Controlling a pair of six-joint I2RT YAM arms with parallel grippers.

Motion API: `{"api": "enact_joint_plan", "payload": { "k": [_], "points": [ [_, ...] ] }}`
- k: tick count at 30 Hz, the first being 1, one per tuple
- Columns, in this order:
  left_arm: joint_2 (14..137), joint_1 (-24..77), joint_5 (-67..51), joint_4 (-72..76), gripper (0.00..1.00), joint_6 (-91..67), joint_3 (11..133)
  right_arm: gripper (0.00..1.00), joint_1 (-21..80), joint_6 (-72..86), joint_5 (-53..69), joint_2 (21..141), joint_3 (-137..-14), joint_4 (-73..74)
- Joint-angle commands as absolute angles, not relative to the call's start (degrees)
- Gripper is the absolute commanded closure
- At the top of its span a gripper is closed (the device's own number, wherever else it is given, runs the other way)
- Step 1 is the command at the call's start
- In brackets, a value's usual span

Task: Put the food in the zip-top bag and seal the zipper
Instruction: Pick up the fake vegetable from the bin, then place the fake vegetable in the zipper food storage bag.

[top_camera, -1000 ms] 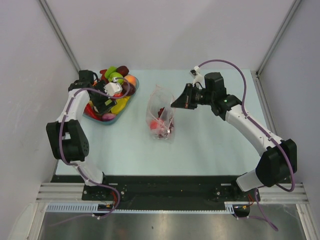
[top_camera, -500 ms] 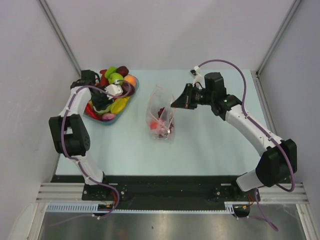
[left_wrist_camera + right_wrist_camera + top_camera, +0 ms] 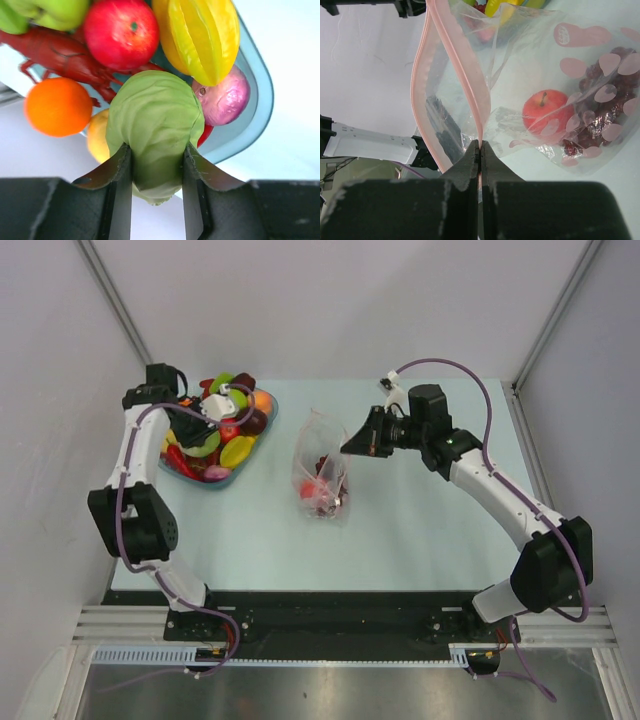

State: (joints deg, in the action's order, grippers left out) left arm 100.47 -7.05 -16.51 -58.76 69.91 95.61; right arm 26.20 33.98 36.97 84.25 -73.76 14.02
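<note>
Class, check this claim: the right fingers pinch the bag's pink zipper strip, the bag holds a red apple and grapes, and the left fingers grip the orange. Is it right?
Not quite. The left wrist view shows the left fingers gripping the green cabbage, not the orange lying beside it. The right fingers do pinch the zipper; the rest stands.

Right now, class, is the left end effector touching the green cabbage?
Touching. The left wrist view shows the left end effector with its fingers pressed against both sides of the green cabbage, no gap visible.
</note>
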Motion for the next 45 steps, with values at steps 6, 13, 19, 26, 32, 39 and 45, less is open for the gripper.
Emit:
{"api": "enact_joint_plan", "payload": {
  "k": [6, 13, 19, 26, 32, 39, 45],
  "points": [
    [96.7, -4.7, -37.2, -72.8, 1.00, 41.2, 128.5, 1.00, 28.6, 34.6, 35.5, 84.8, -76.3, 8.9],
    [81.8, 7.5, -29.2, -53.9, 1.00, -9.4, 114.0, 1.00, 30.1, 35.9, 33.1, 85.0, -76.3, 6.2],
    [70.1, 10.8, -39.3, -32.5, 1.00, -39.6, 85.8, 1.00, 31.3, 36.7, 32.3, 85.4, -76.3, 5.2],
    [69.7, 20.2, -33.1, -30.5, 1.00, -40.6, 79.3, 1.00, 32.1, 36.0, 32.5, 84.6, -76.3, 4.5],
    [72.2, 21.5, -16.1, -36.9, 1.00, -38.9, 79.2, 1.00, 33.3, 34.2, 32.8, 83.6, -76.3, 6.1],
    [76.6, 27.9, -0.6, -38.7, 1.00, -34.1, 82.9, 1.00, 33.4, 35.0, 34.5, 83.9, -76.3, 4.7],
    [80.2, 34.1, 5.6, -33.7, 0.88, -33.3, 82.4, 1.00, 30.9, 39.6, 38.0, 85.6, -76.3, 2.5]
  ]
}}
